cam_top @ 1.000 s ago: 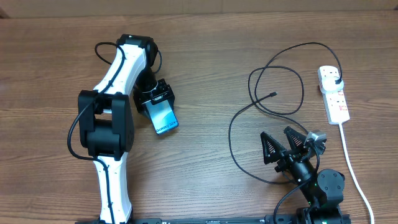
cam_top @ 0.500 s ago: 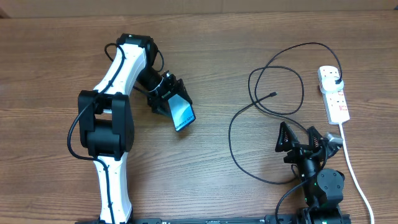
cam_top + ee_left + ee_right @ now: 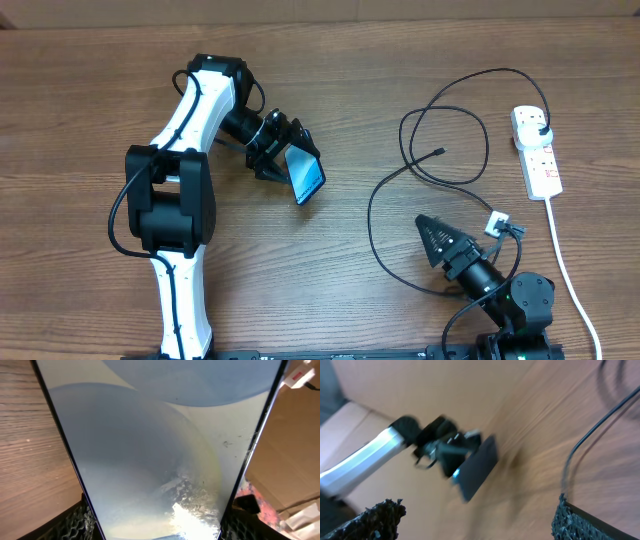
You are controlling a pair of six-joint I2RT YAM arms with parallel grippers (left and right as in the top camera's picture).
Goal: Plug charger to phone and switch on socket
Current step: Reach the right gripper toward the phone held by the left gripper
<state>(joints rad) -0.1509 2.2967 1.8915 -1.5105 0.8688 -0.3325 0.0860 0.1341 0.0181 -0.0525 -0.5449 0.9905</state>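
Observation:
My left gripper (image 3: 287, 160) is shut on the phone (image 3: 306, 175) and holds it lifted and tilted above the table's middle left. Its blue-white screen fills the left wrist view (image 3: 160, 450) between the two fingers. The charger, a thin black cable (image 3: 420, 150), lies in loops at the right, its connector tip (image 3: 441, 152) free on the table and its black plug (image 3: 541, 128) in the socket (image 3: 536, 150), a white power strip at the far right. My right gripper (image 3: 436, 240) is open and empty near the front right. Its blurred view shows the phone (image 3: 477, 467) and the cable (image 3: 585, 442).
The white cord (image 3: 570, 270) of the power strip runs down the right side to the front edge. The left arm (image 3: 180, 190) stretches along the left half of the wooden table (image 3: 80, 120). A cardboard box (image 3: 290, 460) shows behind the phone in the left wrist view.
My left gripper has lifted the phone and carried it to the right, tilting it on edge. My right gripper has swung to point left, toward the phone.

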